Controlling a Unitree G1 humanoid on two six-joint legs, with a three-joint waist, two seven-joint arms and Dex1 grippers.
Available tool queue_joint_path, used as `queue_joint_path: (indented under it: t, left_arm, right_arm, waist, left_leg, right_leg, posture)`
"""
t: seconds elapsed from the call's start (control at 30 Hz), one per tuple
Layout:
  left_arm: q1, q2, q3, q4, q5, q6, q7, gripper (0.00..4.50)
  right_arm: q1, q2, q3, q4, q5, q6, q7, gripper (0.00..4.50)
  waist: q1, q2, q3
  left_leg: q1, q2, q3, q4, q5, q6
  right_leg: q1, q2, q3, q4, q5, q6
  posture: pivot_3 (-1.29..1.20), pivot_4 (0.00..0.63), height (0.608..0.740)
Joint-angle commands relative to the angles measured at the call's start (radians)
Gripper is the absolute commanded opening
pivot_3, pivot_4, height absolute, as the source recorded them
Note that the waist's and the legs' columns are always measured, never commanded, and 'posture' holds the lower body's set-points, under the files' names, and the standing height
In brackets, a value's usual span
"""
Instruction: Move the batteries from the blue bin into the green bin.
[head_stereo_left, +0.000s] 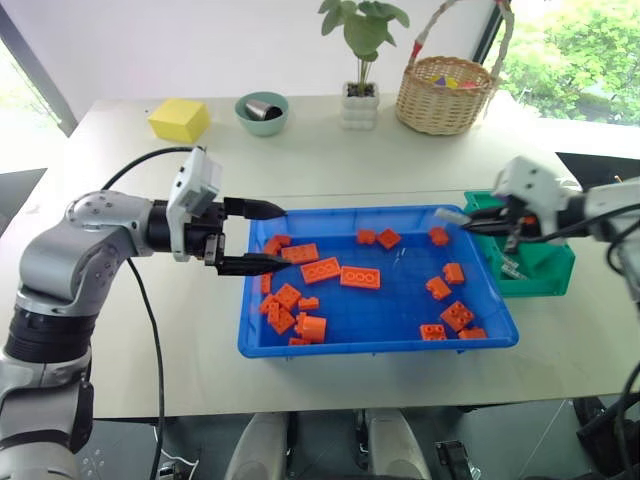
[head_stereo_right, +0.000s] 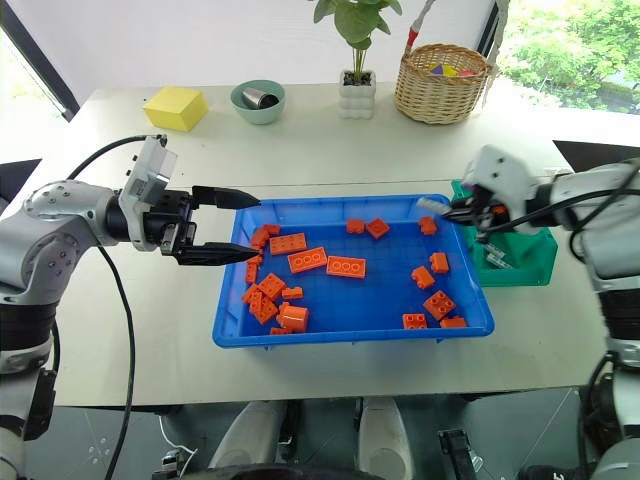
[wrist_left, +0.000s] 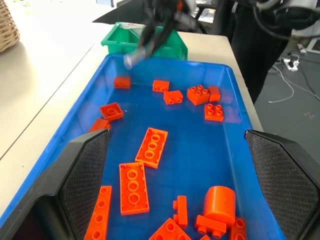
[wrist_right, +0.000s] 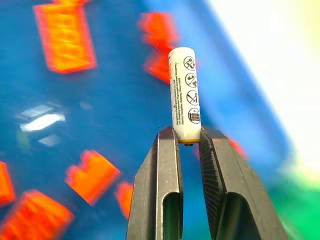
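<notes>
Looking down from the head, the right gripper (head_stereo_left: 462, 222) pinches a battery (head_stereo_left: 452, 215) above the blue bin (head_stereo_left: 300, 345), beside the green bin (head_stereo_left: 548, 282); the left gripper (head_stereo_left: 262, 236) hangs open. Seen from the right wrist, its fingers (wrist_right: 167, 165) clamp only the battery's base: small, stiff, light, probably slippery, so a mid-body grip looks safer.

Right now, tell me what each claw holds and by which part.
The right claw grips a battery by one end. The left claw is open and holds nothing.
</notes>
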Motion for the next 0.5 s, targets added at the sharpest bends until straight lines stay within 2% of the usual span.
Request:
queue_joint_path:
  t: [0.03, 0.23, 0.3, 0.33, 0.43, 0.5]
  left_arm:
    - [-0.003, 0.003, 0.013, -0.011, -0.009, -0.01, -0.006, 4.5]
    - [-0.02, -0.012, -0.002, 0.002, 0.0, -0.013, -0.011, 4.5]
    - [-0.031, -0.015, -0.005, 0.01, 0.003, -0.015, -0.015, 4.5]
    - [-0.033, -0.016, -0.006, 0.013, 0.004, -0.016, -0.017, 4.5]
    - [-0.038, -0.014, -0.009, 0.02, 0.008, -0.023, -0.024, 4.5]
    - [-0.04, -0.013, -0.011, 0.024, 0.011, -0.027, -0.027, 4.5]
  right_arm:
    - [0.083, -0.067, -0.121, 0.012, -0.001, 0.022, -0.055, 0.01]
    - [0.213, -0.063, -0.202, 0.023, 0.003, 0.041, -0.159, 0.01]
    - [0.23, -0.045, -0.21, 0.019, 0.016, 0.066, -0.186, 1.06]
    - [0.235, -0.033, -0.21, 0.015, 0.012, 0.057, -0.209, 1.35]
    - [0.239, -0.03, -0.205, -0.014, 0.01, 0.041, -0.232, 2.84]
    - [0.233, -0.036, -0.211, -0.036, 0.034, 0.061, -0.218, 2.84]
  waist:
    - [0.001, 0.0, 0.0]
    - [-0.007, 0.0, 0.0]
    - [-0.006, 0.0, 0.0]
    - [-0.005, 0.0, 0.0]
    - [-0.004, 0.0, 0.0]
    - [-0.004, 0.0, 0.0]
  left_leg:
    - [0.0, 0.0, 0.0, 0.0, 0.0, 0.0]
    - [0.001, 0.0, 0.001, 0.0, 0.0, 0.0]
    - [0.001, 0.0, 0.001, 0.0, 0.0, 0.0]
    - [0.001, 0.001, 0.001, 0.0, 0.0, 0.0]
    - [0.001, 0.0, 0.001, 0.0, 0.0, 0.0]
    - [0.001, 0.0, 0.001, 0.0, 0.0, 0.0]
  right_leg:
    - [0.0, 0.0, 0.0, 0.0, 0.0, 0.0]
    - [0.0, 0.0, 0.001, 0.0, 0.0, 0.0]
    - [0.0, 0.0, 0.001, 0.001, 0.0, 0.0]
    - [0.0, 0.0, 0.001, 0.001, 0.0, 0.0]
    - [0.0, 0.0, 0.001, 0.0, 0.0, 0.0]
    - [0.0, 0.0, 0.001, 0.0, 0.0, 0.0]
  posture:
    - [0.0, 0.15, 0.702]
    - [0.0, 0.15, 0.702]
    - [0.0, 0.15, 0.702]
    - [0.0, 0.15, 0.702]
    - [0.0, 0.15, 0.702]
    - [0.0, 0.15, 0.702]
